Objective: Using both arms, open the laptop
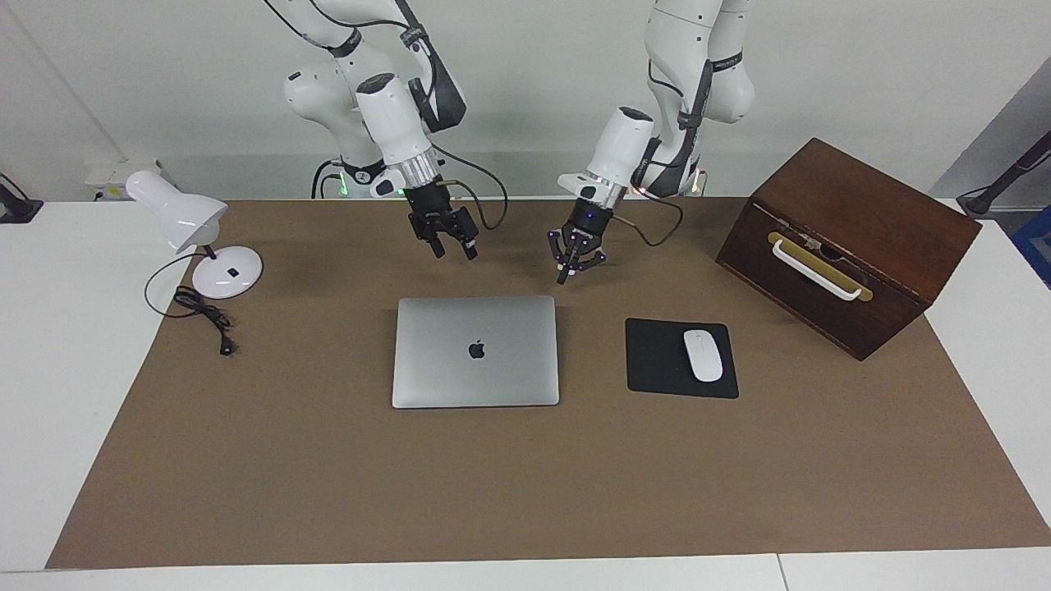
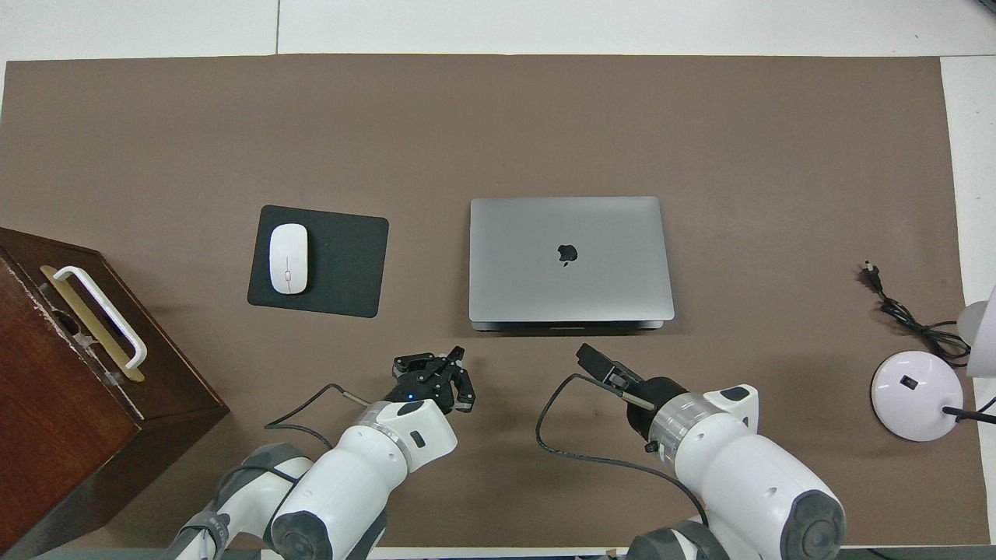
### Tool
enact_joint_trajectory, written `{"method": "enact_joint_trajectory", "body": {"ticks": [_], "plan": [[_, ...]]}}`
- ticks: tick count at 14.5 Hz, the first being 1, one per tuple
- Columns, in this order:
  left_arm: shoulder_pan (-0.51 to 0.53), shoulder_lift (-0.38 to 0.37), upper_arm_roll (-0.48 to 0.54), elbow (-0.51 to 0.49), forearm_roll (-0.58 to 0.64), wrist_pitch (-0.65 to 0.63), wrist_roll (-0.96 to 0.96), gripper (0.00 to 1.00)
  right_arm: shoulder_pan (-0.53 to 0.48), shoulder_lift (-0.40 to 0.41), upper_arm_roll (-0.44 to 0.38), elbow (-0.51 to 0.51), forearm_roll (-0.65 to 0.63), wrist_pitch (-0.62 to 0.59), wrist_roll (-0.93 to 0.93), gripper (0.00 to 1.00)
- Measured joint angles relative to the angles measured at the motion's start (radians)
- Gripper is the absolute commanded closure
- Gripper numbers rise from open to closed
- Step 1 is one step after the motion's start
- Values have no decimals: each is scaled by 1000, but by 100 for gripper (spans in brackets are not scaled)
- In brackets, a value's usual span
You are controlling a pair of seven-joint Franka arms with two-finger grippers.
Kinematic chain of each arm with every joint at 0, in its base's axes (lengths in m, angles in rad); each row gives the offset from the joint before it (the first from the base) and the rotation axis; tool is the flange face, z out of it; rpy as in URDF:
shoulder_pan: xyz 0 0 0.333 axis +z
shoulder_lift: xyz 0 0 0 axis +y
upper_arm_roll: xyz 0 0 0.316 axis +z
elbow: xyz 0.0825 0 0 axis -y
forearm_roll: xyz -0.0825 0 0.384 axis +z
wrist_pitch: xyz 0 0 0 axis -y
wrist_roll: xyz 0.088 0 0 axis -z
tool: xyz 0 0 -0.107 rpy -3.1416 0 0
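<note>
– Starting at the right arm's end of the table (image 1: 49, 369), what stands there?

– A white desk lamp (image 1: 190, 232), its black cord (image 1: 202, 314) lying loose on the brown mat (image 1: 493, 492). A broad strip of bare mat separates the cord from the laptop.

– And the right gripper (image 1: 454, 251)?

– It hangs over the mat beside the laptop's robot-side edge, fingers spread apart, holding nothing.

– Where is the laptop (image 1: 476, 351) itself?

– Mid-mat, lid closed flat with the logo up, edges square to the mat's edges. The mat farther from the robots than the laptop is bare all the way to the mat's edge.

– The left gripper (image 1: 563, 278)?

– Over the mat near the laptop's robot-side corner toward the left arm's end, apart from it. Its fingertips are pressed together, with nothing between them.

– Then?

– A narrow gap of mat, then the black mouse pad (image 1: 657, 361) with a white mouse (image 1: 703, 355) on it. Nearer the left arm's end sits a dark wooden box (image 1: 854, 238), turned at an angle, its white handle (image 1: 817, 272) facing the pad; one corner lies at the mat's edge.
</note>
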Motion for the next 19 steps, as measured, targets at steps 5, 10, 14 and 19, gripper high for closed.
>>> {"method": "enact_joint_trajectory", "body": {"ticks": [5,10,14,19], "plan": [[-4,64,2,45,0,23,0,100,20,60,0,0,0,88,0,0],[-4,132,10,137,0,23,8,100,31,92,0,1,0,109,0,0],[7,153,16,157,30,23,18,100,30,112,0,11,0,110,0,0],[34,164,18,166,68,23,26,100,22,156,-4,54,0,110,0,0]]}}
